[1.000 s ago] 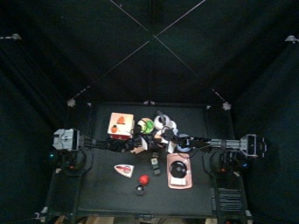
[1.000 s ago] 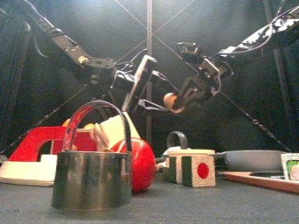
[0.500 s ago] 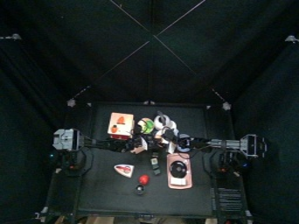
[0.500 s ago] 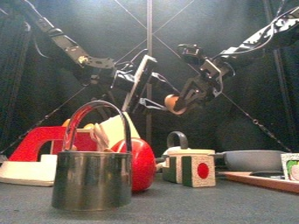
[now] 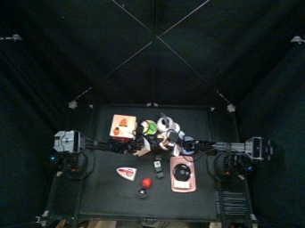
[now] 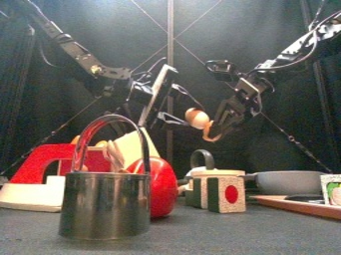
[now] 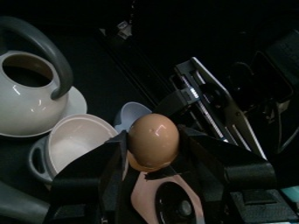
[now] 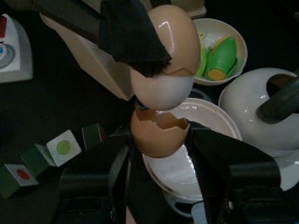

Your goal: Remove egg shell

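Note:
A tan egg (image 6: 197,118) hangs in the air above the table's middle, between the two arms. In the right wrist view it shows as two parts. The cracked lower egg shell (image 8: 158,131) sits between the jaws of my right gripper (image 8: 159,149), which is shut on it. The upper part (image 8: 166,63) is clamped by the other arm's black finger (image 8: 131,35). In the left wrist view the smooth egg (image 7: 153,140) stands between the jaws of my left gripper (image 7: 155,162), shut on it. The lower shell's hollow inside shows.
Right under the egg stands a white pot (image 8: 176,175), with a white teapot (image 8: 274,105) and a bowl of green food (image 8: 218,52) beside it. Near the front edge are a metal cup (image 6: 107,204), a red ball (image 6: 160,187) and a dotted block (image 6: 221,191), with a pan (image 6: 286,181) farther back.
My right gripper has moved slightly down and sideways. The egg itself has barely moved, and the left arm holds its place.

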Controlling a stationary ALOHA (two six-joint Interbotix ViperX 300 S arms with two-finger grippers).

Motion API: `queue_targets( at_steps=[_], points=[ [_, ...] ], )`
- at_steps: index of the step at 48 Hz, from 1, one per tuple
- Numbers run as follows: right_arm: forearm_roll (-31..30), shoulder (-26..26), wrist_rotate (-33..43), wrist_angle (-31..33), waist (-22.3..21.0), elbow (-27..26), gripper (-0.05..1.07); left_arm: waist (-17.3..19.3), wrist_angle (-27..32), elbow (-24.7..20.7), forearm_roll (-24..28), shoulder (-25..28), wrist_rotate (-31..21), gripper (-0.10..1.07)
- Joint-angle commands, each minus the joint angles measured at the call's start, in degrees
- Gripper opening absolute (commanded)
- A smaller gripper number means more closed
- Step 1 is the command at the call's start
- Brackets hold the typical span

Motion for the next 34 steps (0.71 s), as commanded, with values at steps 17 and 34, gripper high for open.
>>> queue_targets(
  at_steps=[17, 34],
  points=[
    [-0.35, -2.90, -0.09, 2.81, -0.70, 2.02, 0.53, 0.53, -0.53, -1.49, 0.26, -1.05, 0.18, 0.59],
    [-0.35, -1.76, 0.00, 2.81, -1.41, 1.23, 0.54, 0.26, -0.53, -1.14, 0.26, -1.23, 0.18, 0.59]
  ],
)
